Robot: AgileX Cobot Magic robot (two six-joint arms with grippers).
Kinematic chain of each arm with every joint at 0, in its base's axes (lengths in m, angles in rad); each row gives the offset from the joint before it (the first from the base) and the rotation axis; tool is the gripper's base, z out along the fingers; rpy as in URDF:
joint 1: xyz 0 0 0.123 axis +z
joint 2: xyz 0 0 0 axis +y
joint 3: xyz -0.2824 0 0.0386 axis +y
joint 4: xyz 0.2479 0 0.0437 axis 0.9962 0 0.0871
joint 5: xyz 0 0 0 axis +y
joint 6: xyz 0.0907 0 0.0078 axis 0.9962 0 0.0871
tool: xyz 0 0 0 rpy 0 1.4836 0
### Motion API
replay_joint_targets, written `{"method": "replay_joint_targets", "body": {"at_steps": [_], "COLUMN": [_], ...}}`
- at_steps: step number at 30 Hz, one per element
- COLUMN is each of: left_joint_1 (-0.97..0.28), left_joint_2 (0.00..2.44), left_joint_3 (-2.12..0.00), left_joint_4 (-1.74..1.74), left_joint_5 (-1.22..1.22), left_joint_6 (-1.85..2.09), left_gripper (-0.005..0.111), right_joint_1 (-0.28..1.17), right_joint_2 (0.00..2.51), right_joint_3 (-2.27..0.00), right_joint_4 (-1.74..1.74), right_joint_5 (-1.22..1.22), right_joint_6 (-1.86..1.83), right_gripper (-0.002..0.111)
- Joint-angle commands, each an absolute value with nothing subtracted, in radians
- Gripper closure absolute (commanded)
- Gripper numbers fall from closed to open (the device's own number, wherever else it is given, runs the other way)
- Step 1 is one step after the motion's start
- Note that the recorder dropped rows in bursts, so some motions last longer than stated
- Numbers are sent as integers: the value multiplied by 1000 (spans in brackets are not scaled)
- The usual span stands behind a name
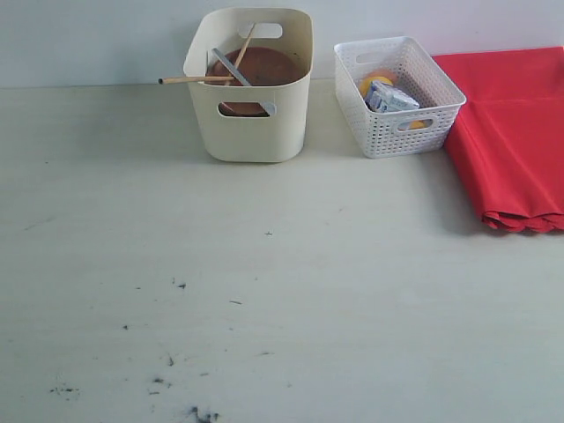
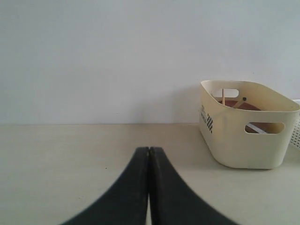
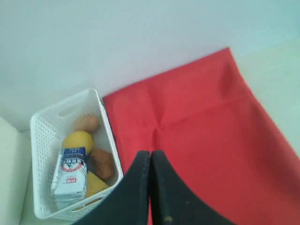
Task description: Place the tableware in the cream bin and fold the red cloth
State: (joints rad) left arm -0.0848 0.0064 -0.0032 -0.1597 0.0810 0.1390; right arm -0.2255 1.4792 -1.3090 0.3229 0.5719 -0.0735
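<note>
L pincer (image 2: pixel 149 151) pinched tight, nothing in it, high over counter (image 2: pixel 70 164). Cream bin (image 2: pixel 239 145) stands ahead w/ brown plate (image 1: pixel 264 66), chopsticks (image 1: pixel 196 79) & knife (image 1: pixel 231 66) inside. R pincer (image 3: pixel 150 153) also pressed together, empty, above red cloth (image 3: pixel 201 122), which lies on counter just beside white basket (image 3: pixel 40 140).

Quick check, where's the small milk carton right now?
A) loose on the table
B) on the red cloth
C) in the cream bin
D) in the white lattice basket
D: the milk carton lies inside the white lattice basket, which stands beside the cream bin.
</note>
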Motion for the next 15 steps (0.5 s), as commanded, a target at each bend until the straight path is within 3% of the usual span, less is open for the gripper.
{"method": "replay_joint_targets", "body": {"at_steps": [1,5,10,15], "left_joint_1": [-90,-90,-90,-90], "left_joint_2": [0,0,0,0], "left_joint_3": [0,0,0,0], "left_joint_4": [-166,-166,-166,-166], "left_joint_5": [86,86,86,86], "left_joint_6": [143,143,145,145], "left_gripper": [105,105,105,105], "right_joint_1": [-221,-200,-19,18], "right_joint_2": [1130,866,614,371], "right_joint_3": [-1099,-873,-611,-368], "right_joint_4": [306,306,230,204], "right_joint_5": [489,469,442,403], "right_joint_6": [-152,-179,-243,-209], "right_gripper": [108,108,108,108]}}
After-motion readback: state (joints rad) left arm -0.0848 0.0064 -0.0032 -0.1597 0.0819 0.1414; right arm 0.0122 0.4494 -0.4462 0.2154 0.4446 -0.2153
